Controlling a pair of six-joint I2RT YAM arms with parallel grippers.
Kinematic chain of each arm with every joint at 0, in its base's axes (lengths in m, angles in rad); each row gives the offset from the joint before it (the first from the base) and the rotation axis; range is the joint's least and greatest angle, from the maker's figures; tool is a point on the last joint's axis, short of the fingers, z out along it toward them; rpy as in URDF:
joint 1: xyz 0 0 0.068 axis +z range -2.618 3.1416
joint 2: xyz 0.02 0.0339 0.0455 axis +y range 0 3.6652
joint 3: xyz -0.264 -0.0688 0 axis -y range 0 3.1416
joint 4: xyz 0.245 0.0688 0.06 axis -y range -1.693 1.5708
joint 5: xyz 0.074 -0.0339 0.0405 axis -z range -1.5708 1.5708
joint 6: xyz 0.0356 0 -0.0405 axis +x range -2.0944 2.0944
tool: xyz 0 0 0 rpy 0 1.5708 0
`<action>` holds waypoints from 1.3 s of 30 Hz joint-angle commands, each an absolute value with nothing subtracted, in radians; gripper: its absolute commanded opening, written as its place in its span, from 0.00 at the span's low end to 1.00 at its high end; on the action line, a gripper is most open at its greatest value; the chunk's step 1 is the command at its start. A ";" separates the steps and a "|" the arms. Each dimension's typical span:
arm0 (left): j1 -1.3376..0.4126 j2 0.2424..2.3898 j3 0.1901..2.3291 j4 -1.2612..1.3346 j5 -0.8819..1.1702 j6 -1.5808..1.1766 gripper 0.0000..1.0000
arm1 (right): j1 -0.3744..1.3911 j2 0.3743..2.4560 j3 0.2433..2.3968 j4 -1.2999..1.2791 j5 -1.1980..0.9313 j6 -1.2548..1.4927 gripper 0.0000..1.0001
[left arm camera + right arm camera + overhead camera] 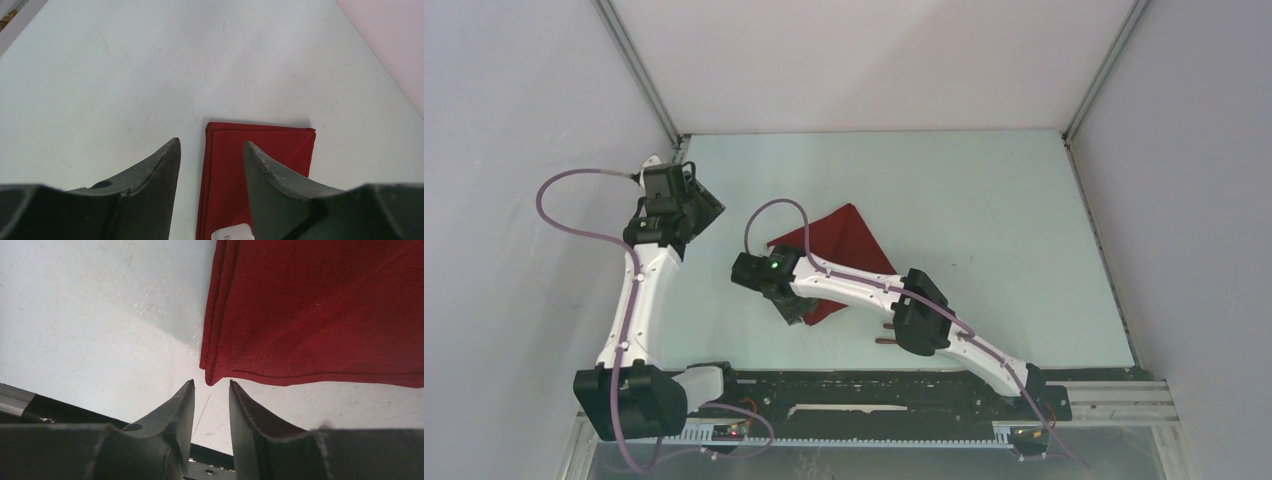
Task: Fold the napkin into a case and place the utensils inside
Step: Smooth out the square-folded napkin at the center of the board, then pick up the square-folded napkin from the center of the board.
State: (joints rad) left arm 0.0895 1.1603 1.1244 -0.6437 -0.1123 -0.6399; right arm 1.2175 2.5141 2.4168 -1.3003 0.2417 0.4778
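Napkin, a dark red soft cloth folded into a layered rectangle, lies on the pale table. Its stacked corner sits just ahead of the nearer right gripper, jaws parted and empty. The left gripper hangs well apart, also parted and empty.

Pale table, plain pale walls, metal corner posts

No legible text, labels, numbers or signs
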 commanded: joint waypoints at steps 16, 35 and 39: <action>0.104 1.184 1.123 -0.598 -0.086 -0.659 0.55 | 1.188 2.594 2.490 -1.307 0.168 0.472 0.46; 0.123 1.192 1.114 -0.592 -0.053 -0.658 0.54 | 1.148 2.633 2.380 -1.217 0.155 0.456 0.41; 0.127 1.194 1.112 -0.591 -0.047 -0.656 0.54 | 1.151 2.652 2.358 -1.207 0.191 0.449 0.36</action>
State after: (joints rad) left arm 0.1146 1.1927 1.1240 -0.6147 -0.0635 -0.6544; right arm 1.1606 2.5916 2.4180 -1.2663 0.1303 0.4690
